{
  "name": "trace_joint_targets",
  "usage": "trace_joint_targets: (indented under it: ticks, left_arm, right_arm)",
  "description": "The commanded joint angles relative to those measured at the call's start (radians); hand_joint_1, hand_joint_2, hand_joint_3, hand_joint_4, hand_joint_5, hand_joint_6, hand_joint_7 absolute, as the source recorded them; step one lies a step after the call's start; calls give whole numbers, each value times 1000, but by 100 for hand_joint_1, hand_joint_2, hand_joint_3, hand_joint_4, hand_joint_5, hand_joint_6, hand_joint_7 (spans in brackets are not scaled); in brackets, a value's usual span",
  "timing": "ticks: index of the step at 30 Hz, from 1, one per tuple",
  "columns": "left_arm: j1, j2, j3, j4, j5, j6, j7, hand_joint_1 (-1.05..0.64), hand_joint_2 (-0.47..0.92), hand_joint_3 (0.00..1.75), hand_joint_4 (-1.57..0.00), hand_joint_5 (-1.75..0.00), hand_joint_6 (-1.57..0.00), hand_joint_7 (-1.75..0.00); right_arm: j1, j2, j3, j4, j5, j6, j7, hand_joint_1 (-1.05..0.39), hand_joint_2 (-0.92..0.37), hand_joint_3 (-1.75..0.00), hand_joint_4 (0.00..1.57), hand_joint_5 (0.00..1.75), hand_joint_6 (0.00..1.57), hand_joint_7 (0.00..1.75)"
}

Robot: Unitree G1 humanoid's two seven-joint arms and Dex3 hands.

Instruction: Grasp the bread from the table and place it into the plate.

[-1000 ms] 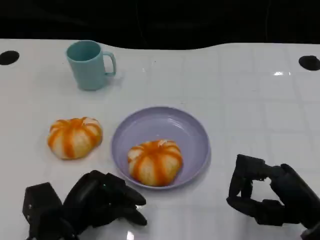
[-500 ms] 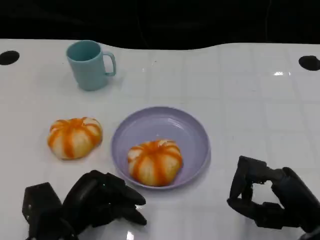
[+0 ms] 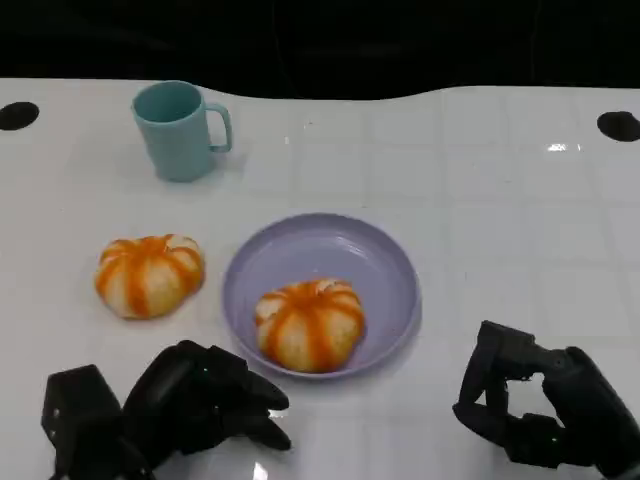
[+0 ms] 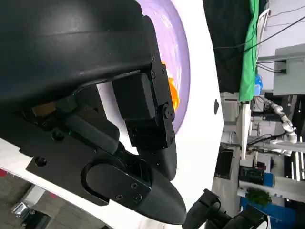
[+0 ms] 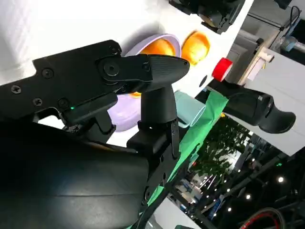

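Evidently both hands (right hand (image 3: 520, 405), left hand (image 3: 215, 400)) empty

You see a light purple plate (image 3: 385, 262) in the middle of the frame. The bread (image 3: 310, 323) in it is cream with orange stripes. The second bread (image 3: 148, 274), at the left, has the same stripes. The mug (image 3: 178, 130) at the upper left is pale blue-green. The table (image 3: 480, 190) is white.

Left robot hand (image 4: 143, 157) beside purple plate (image 4: 180, 71)
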Motion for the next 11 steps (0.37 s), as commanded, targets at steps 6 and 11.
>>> trace_joint_targets:
  ticks: [6, 11]
  left_arm:
    - [-18, 25, 5, 29, 4, -22, 0, -105, 84, 0, -153, -23, -152, 0]
    - [-18, 24, 7, 35, 4, -27, 7, -105, 84, 0, -154, -23, -152, -1]
  right_arm:
    - [-30, -3, -9, 55, 13, -35, -2, -46, -92, -32, 93, 175, 72, 175]
    - [-36, 0, -9, 63, 12, -31, -2, -45, -92, -31, 94, 175, 71, 175]
